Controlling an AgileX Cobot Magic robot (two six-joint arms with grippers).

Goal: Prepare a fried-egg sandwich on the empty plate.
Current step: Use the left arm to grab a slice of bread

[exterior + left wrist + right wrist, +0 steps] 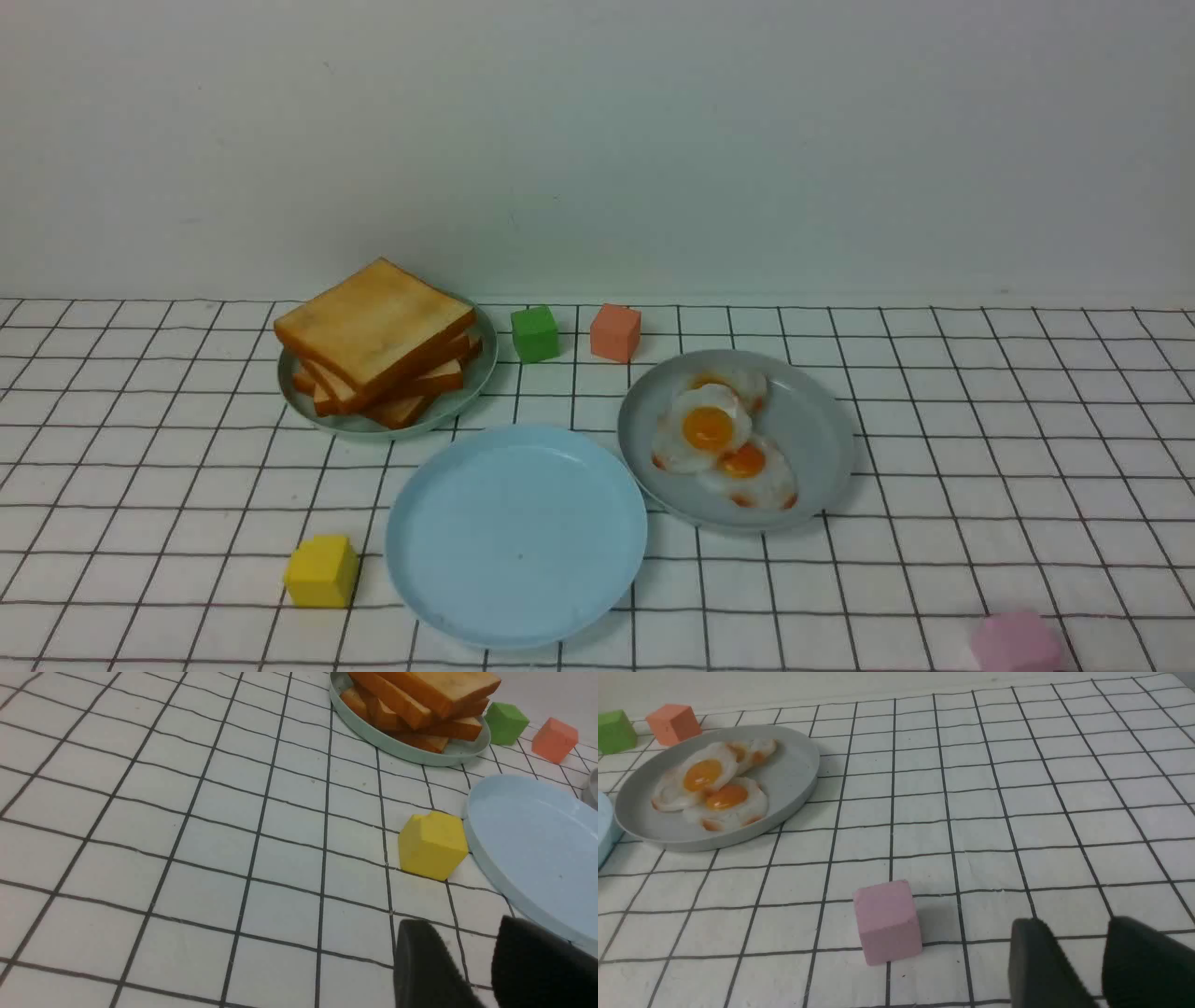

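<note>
Three plates (513,551) (812,439) (373,429), four cubes (535,333) (615,332) (321,570) (1016,642), three fried eggs (709,427) (747,464) (742,381), one stack of toast (373,322).

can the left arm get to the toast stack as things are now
Probably yes. The left gripper is open and empty, the top of the toast stack is uncovered, and only the low yellow cube lies between them; the arm could likely pass over it.
</note>
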